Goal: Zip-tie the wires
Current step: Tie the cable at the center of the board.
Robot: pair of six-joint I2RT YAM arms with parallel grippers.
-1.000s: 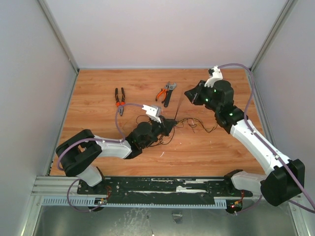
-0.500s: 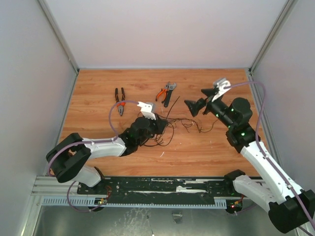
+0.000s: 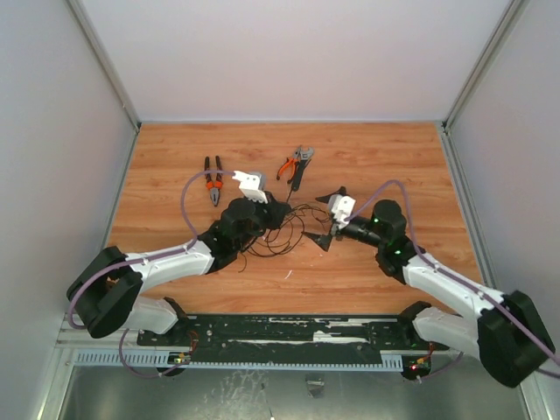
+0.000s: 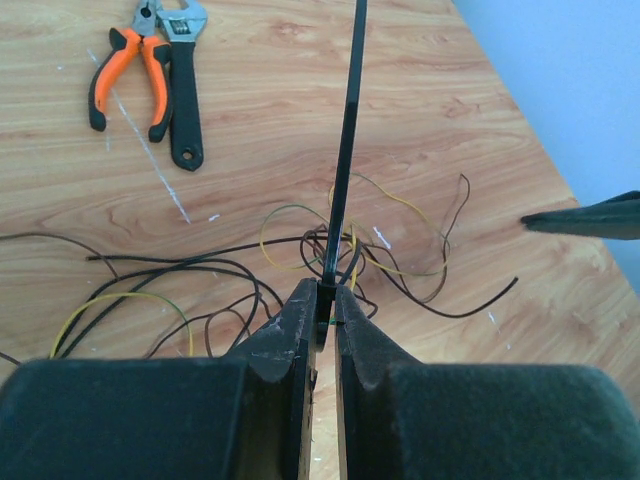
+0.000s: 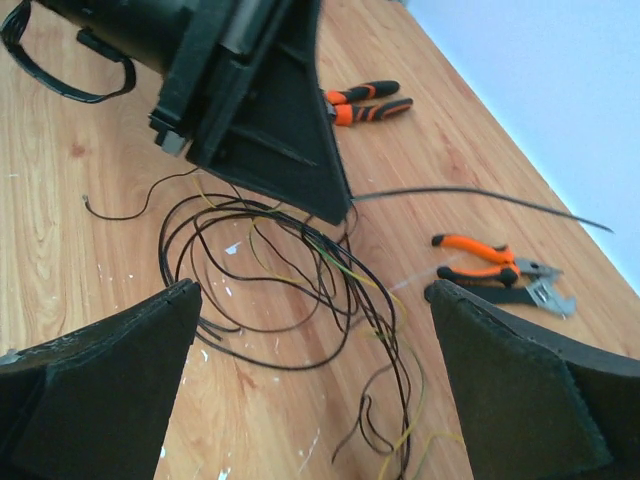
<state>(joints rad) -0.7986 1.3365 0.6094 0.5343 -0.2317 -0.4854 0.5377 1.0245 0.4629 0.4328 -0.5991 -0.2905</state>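
The wires point(image 4: 300, 243) lie in loose black, brown and yellow loops on the wooden table, seen in the top view point(image 3: 278, 238) and under my right wrist point(image 5: 330, 265). My left gripper point(image 4: 322, 296) is shut on one end of the zip tie point(image 4: 343, 150), a thin black strip that runs straight away from the jaws over the wire bundle. In the top view the left gripper point(image 3: 282, 214) sits at the bundle's left. My right gripper point(image 5: 312, 290) is open wide just right of the bundle point(image 3: 322, 220), facing the left gripper. The zip tie's free length point(image 5: 480, 193) passes above it, untouched.
Black-and-orange pliers point(image 3: 213, 179) lie at the back left. Orange pliers point(image 3: 287, 164) and a wrench point(image 3: 300, 166) lie behind the wires, near the zip tie's far end. Grey walls enclose the table on three sides.
My right arm swung down from the back right to just right of the bundle, and its jaws opened. My left gripper shifted left and back, still holding the zip tie.
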